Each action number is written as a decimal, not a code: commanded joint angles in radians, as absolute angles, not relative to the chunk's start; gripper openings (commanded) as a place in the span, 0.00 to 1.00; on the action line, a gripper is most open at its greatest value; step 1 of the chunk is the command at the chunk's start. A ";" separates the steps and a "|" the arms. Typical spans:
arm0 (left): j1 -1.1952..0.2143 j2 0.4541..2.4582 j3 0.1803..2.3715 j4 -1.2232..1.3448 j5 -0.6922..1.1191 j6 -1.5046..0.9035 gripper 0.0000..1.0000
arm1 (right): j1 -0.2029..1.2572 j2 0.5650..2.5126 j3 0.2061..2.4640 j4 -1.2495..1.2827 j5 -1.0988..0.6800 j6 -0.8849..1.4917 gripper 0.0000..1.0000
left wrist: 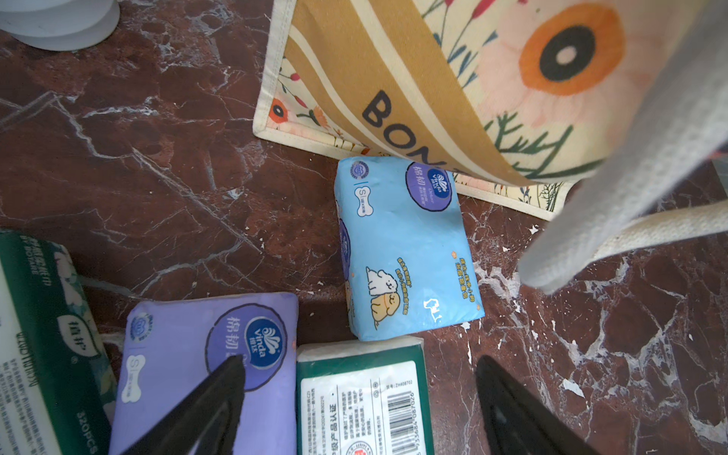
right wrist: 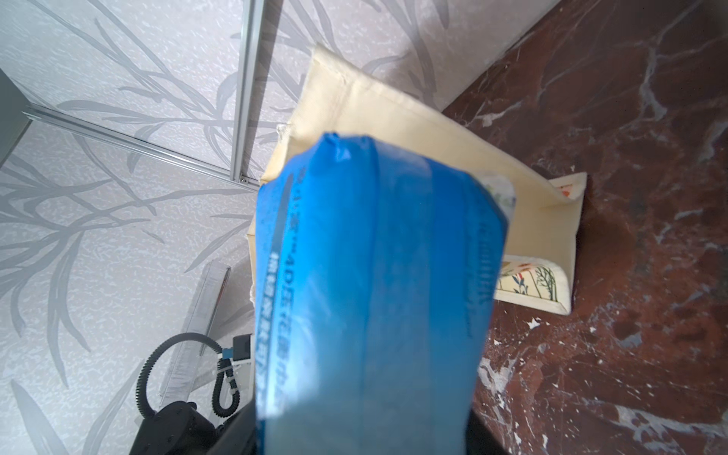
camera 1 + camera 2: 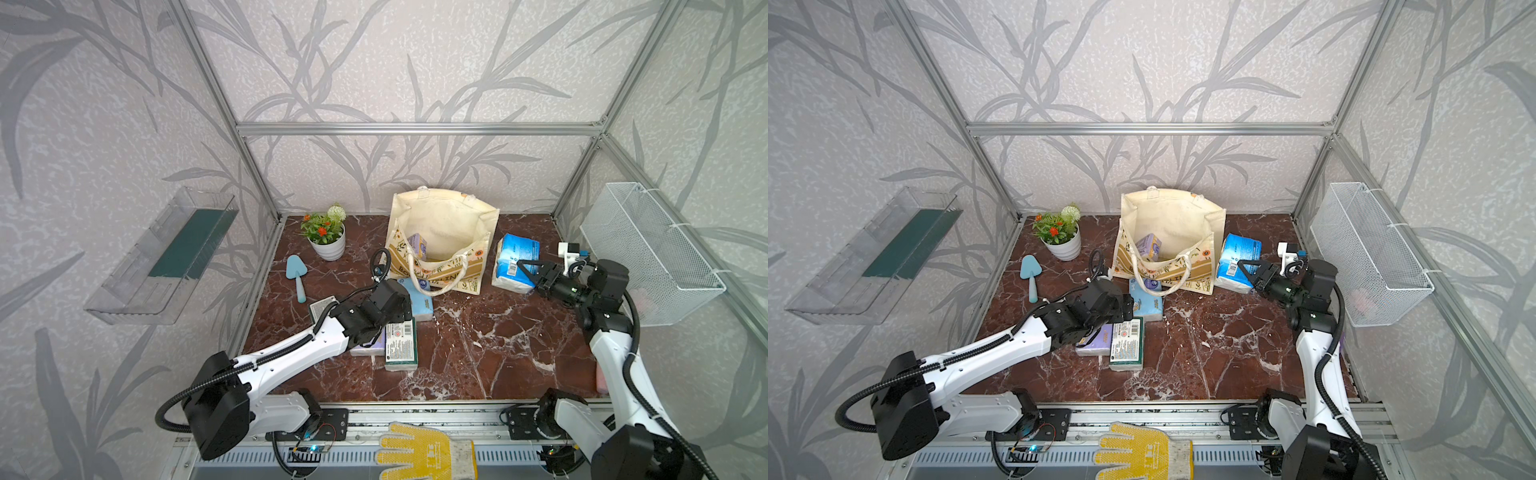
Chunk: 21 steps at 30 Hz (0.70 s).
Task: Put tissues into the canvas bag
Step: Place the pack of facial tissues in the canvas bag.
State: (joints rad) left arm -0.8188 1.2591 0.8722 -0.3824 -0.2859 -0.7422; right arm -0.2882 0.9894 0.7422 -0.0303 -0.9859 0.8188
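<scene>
gripping a blue pack [image 3: 514,253], the right gripper [image 3: 524,267] holds it just beside the canvas bag [image 3: 451,212], which has one lilac pack [image 3: 417,245] inside. the left gripper [image 1: 360,364] hangs wide open over a second lilac pack [image 1: 173,354] and a green pack [image 1: 354,398] on the table [image 3: 478,353].

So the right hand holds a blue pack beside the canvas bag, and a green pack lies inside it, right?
Inside the canvas bag lies a lilac pack, not green; both top views show it. The right hand does hold a blue pack beside it.
</scene>
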 commanded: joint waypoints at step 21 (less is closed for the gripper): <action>-0.775 1.211 0.861 -0.392 -0.281 -0.715 0.89 | 0.130 1.332 1.302 -0.022 -0.751 0.844 0.55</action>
State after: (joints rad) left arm -0.7834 1.2430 0.8722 -0.3817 -0.2672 -0.7246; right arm 0.0799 1.2900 1.2324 -0.0292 -0.8040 0.8639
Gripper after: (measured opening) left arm 0.893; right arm 0.544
